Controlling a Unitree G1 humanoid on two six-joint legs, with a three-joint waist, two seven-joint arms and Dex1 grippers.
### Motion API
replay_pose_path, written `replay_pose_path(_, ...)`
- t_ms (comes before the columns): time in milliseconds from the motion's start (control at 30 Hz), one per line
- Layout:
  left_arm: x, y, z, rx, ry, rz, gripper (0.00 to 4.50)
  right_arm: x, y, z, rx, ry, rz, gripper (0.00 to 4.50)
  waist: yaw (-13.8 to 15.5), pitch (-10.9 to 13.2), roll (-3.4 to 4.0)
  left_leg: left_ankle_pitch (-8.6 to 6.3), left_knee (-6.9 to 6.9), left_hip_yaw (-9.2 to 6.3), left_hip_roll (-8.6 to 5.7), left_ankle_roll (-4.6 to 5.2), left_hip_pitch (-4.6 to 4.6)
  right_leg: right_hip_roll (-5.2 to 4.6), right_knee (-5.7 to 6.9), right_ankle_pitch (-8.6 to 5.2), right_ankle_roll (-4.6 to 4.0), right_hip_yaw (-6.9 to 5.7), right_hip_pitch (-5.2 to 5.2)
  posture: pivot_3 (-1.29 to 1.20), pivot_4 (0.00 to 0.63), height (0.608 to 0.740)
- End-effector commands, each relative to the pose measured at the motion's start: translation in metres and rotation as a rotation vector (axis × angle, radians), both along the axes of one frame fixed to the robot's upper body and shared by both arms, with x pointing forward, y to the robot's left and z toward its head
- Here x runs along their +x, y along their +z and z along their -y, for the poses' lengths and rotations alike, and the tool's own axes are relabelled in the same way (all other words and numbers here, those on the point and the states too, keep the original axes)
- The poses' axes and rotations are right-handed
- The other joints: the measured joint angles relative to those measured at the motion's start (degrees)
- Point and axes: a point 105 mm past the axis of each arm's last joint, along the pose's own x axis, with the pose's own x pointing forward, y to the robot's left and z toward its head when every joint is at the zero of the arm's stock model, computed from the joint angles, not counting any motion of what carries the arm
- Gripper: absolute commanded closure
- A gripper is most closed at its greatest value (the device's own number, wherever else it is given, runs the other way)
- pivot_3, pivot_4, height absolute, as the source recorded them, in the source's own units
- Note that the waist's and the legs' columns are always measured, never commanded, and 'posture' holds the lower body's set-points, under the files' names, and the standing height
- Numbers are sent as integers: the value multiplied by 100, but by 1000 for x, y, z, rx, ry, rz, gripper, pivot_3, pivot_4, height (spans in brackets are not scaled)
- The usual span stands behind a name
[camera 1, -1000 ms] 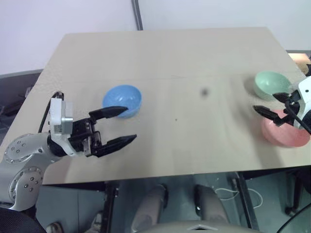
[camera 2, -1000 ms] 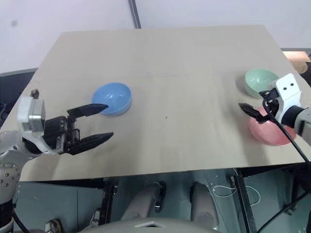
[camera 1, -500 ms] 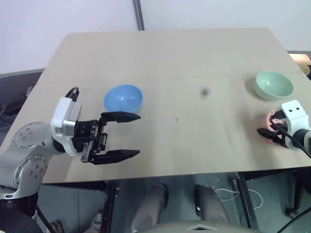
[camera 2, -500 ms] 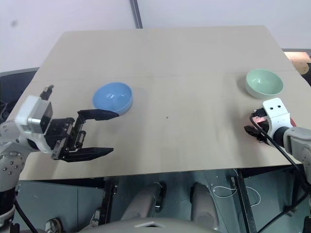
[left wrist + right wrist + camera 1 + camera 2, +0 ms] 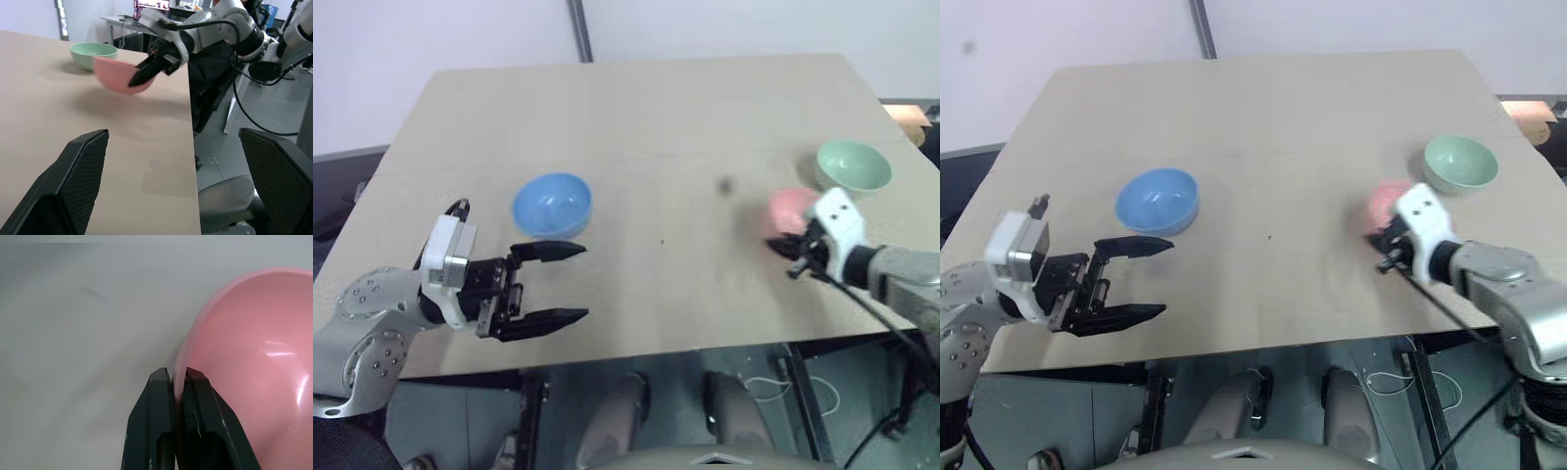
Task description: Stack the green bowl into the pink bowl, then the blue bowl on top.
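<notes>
Three bowls in all: one blue bowl (image 5: pixel 553 204), one green bowl (image 5: pixel 853 166), one pink bowl (image 5: pixel 790 208). Two robot hands: one left hand (image 5: pixel 551 286), one right hand (image 5: pixel 792 246). One worktop (image 5: pixel 656 117), with one small dark spot (image 5: pixel 724 184) on it.

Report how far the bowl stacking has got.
Nothing is stacked yet. In hand: the right gripper is clamped on the rim of the pink bowl and carries it off the table, beside the green bowl. Left: nest the green bowl into it, then the blue bowl, which sits near the open left gripper.
</notes>
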Motion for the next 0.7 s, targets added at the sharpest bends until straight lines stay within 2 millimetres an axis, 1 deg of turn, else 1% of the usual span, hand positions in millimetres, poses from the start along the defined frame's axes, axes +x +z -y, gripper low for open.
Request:
replay_pose_path(33,-1,-1,-8,-1,51,20,0,11,-3,-44,-20,140,124,4460,3,-1,-2,0,1,0,0,0,1,0,0,1,-1,0,1,0,150,740)
replay_pose_path(100,-3,-1,-9,0,58,19,0,16,-11,-68,-6,214,123,4460,10,-1,-2,1,2,3,0,-1,2,0,0,5,-6,0,0,0,150,740)
replay_pose_path(167,-2,1,-10,-7,71,25,0,27,-18,-84,-37,246,141,4460,25,-2,-4,1,2,-3,-1,-2,1,2,0,18,-27,-5,0,0,150,740)
replay_pose_path(267,-1,2,-10,3,80,30,0,41,-26,-93,-89,274,158,4460,25,-3,-6,4,2,-6,-4,-7,0,3,0,25,-32,-8,-2,0,150,740)
replay_pose_path(333,-3,4,-10,1,85,34,0,45,-34,-92,-132,297,143,3594,25,-3,-6,4,2,-9,-4,-8,1,5,-1,29,-27,-8,-2,0,150,740)
replay_pose_path(400,-6,5,-8,-1,89,35,0,46,-38,-92,-155,320,130,2926,22,-3,-6,4,1,-8,-4,-8,1,5,-1,33,-23,-8,-2,0,150,740)
replay_pose_path(433,-6,4,-8,0,90,35,0,46,-37,-92,-153,326,132,2334,16,-3,-6,4,0,-9,-4,-9,1,5,0,33,-22,-8,-3,0,150,740)
replay_pose_path(467,-7,4,-7,0,92,35,0,47,-34,-92,-146,327,138,1905,13,-2,-5,4,-2,-8,-3,-9,1,6,-1,34,-22,-6,-4,0,150,740)
replay_pose_path(500,-7,4,-7,-3,97,37,0,47,-28,-92,-138,324,157,1318,12,-2,-5,4,-2,-8,-2,-10,0,8,0,35,-23,-6,-7,0,150,740)
replay_pose_path(533,-7,5,-8,-4,101,38,0,46,-23,-90,-133,320,171,869,13,-2,-5,4,-2,-9,0,-11,0,11,1,36,-25,-6,-8,0,150,740)
replay_pose_path(567,-6,5,-8,-5,105,39,0,43,-15,-88,-121,323,179,504,12,-2,-5,4,-2,-10,2,-12,1,13,1,37,-27,-7,-8,0,150,740)
replay_pose_path(600,-6,5,-8,-5,109,41,0,36,-4,-86,-87,343,187,44,13,-1,-3,4,-2,-11,3,-13,1,15,1,37,-29,-7,-8,0,150,740)
replay_pose_path(667,-6,6,-8,-7,112,43,0,26,15,-82,-27,366,195,44,19,-1,-2,5,-2,-11,4,-14,-1,15,2,38,-31,-6,-10,0,150,740)
replay_pose_path(700,-6,6,-8,-8,113,45,0,22,26,-76,-7,369,206,44,22,-1,-2,5,-2,-13,4,-14,0,15,1,38,-30,-8,-8,0,150,740)
